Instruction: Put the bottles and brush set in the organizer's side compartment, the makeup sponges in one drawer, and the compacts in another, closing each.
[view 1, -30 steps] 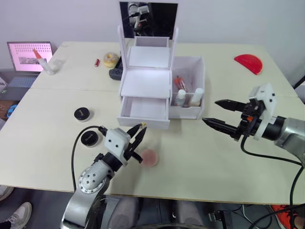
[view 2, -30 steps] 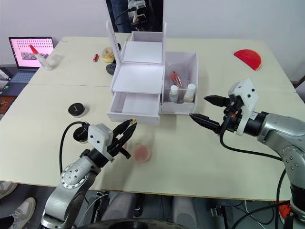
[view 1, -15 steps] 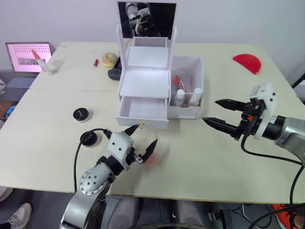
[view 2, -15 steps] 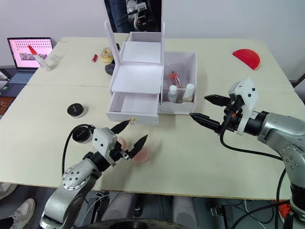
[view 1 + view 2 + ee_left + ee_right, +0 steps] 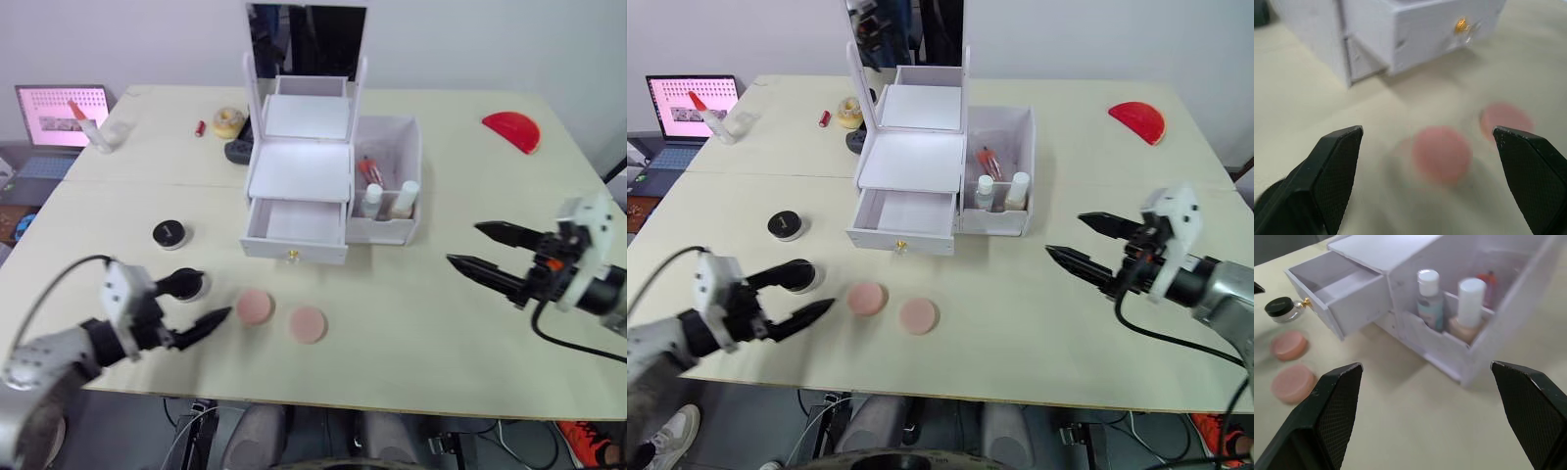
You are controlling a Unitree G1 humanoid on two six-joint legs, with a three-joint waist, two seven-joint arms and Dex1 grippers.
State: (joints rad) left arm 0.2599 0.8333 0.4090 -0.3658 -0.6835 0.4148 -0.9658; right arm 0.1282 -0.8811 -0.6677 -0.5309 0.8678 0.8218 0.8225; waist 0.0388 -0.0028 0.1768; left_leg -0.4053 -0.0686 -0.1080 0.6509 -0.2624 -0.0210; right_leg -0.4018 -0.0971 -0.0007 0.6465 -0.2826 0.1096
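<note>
Left gripper low over the table's near-left part, jaws spread wide and holding nothing, tips aimed toward two pink makeup sponges lying flat, close together but apart, on bare tabletop before the organizer. Right gripper hovering over open table right of the organizer, jaws likewise spread and empty, pointed toward the side compartment. Plenty of clear surface between the two arms along the near edge. Lower drawer pulled open, gold knob facing forward, nothing visible inside. Two white-capped bottles standing upright behind the side compartment's low front wall, brush set with orange-pink tips leaning behind them. Two black compacts left of the organizer, one just beside the left gripper's upper finger, the other farther back. Red semicircular piece near the far right edge; laptop beyond the far left edge.
</note>
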